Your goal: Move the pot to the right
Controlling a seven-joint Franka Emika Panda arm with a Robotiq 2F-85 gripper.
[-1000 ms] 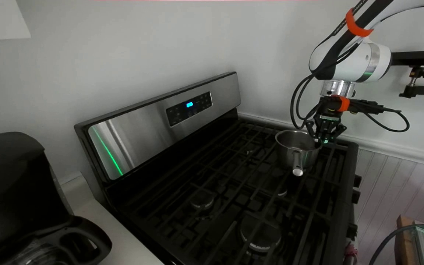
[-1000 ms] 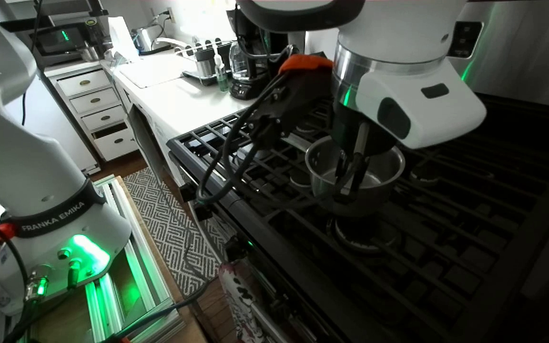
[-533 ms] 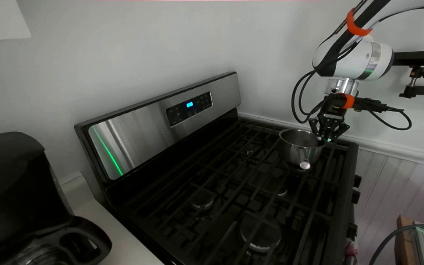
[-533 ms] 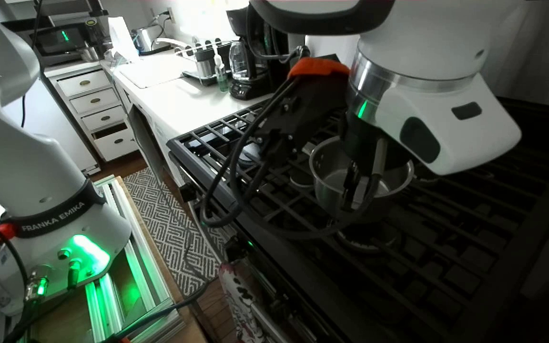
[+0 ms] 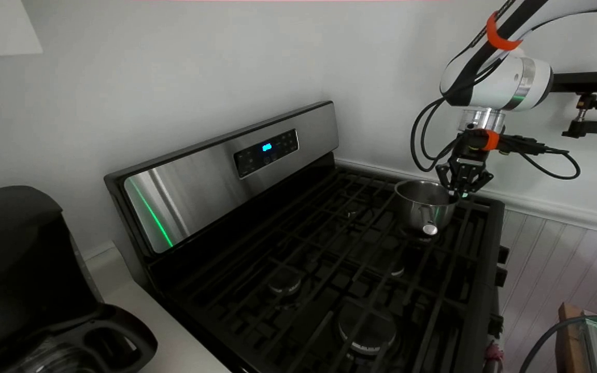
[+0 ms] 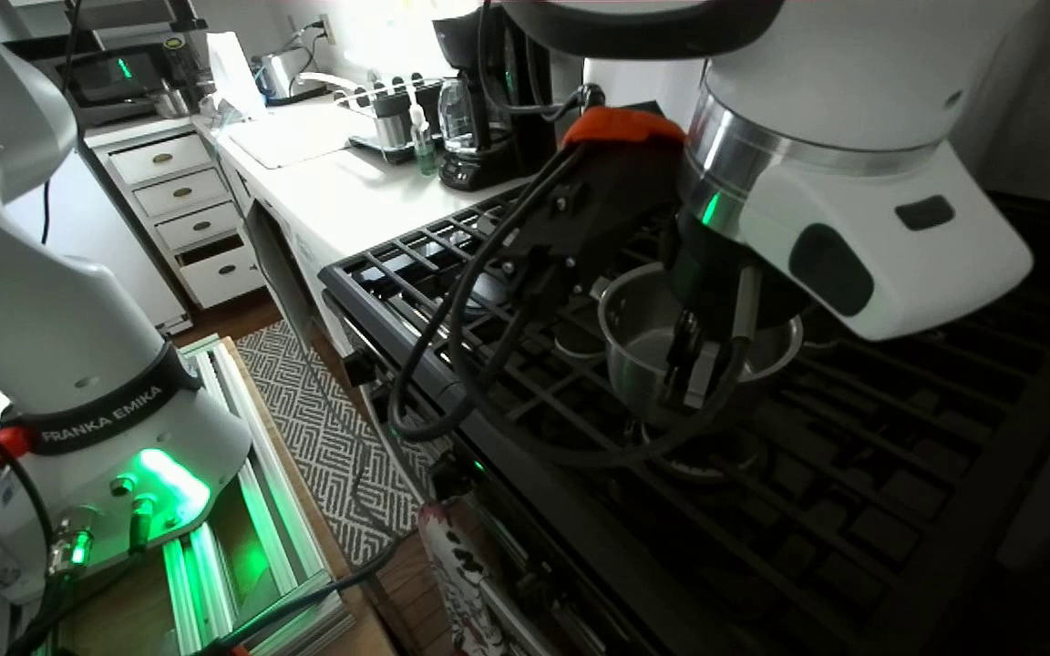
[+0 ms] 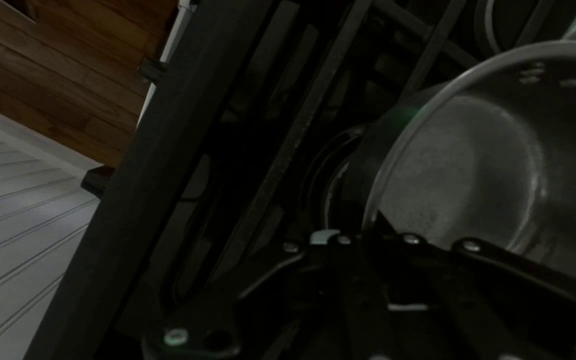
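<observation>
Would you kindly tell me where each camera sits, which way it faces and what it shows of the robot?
An exterior view: raised near the coffee maker, facing across the gas stove toward the wall; arm and gripper show.
An exterior view: raised near the robot's base, facing over the gas stove toward the counter; base, wrist and gripper show.
Wrist view: on the wrist, facing down into the saucepan, wood floor beyond the gas stove; the gripper shows.
Both exterior views share the gas stove, coffee maker and saucepan.
</observation>
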